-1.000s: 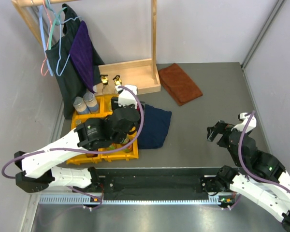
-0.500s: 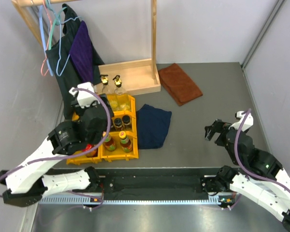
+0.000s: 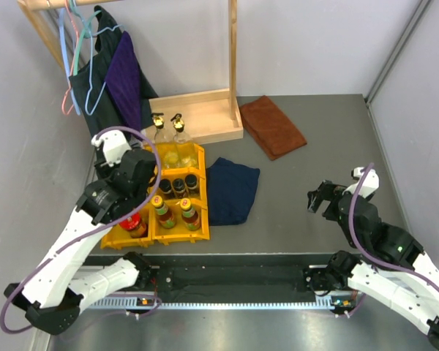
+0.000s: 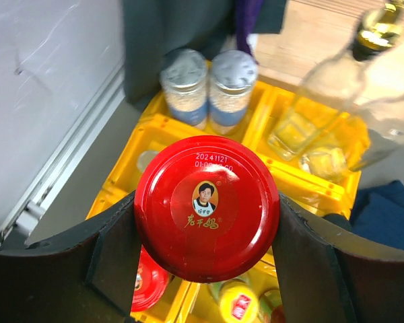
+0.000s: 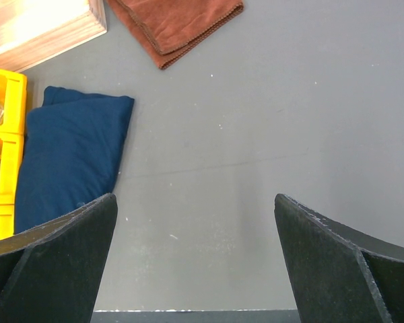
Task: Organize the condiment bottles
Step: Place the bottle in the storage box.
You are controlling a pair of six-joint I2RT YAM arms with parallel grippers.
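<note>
Grey table [image 3: 307,161] boxed in by pale walls. A wooden rack [image 3: 205,117] with hangers and dark clothes stands at the far left. A brown cloth [image 3: 272,126] lies folded beside its base, and a blue cloth [image 3: 233,191] sits against the yellow bins [image 3: 203,191].

The bins are at the left, in front of the left arm. They hold most of the stock:
- yellow-capped sauce bottles [image 3: 163,212] in the near row
- dark-capped bottles [image 3: 179,183] behind them
- two clear bottles [image 3: 159,124] with gold tops at the far edge
- two pale-lidded jars [image 4: 185,87] in the far-left compartment

The left gripper [image 4: 212,252] is half closed on a red-lidded jar [image 4: 207,208], one finger on each side of the lid. The jar hangs upright with its lid facing the wrist camera, so its long axis runs straight down toward the bins. A second red lid [image 4: 150,282] shows below and to the left, in a near compartment. My guess is that the carried jar belongs beside it, a short drop down and to the left.

The right gripper [image 5: 195,202] is spread wide and holds nothing. It hovers over bare table, well apart from the bins, so the left arm is plainly the nearer one.

Views differ:
- From above, the left arm hides the held jar completely. Only the wrist camera shows the grip.
- The wrist view is filled in the middle by the lid. It shows nothing of the jar's body or how high it hangs above the bin floor.
- The right wrist view catches just a sliver of bin at its left edge.
</note>
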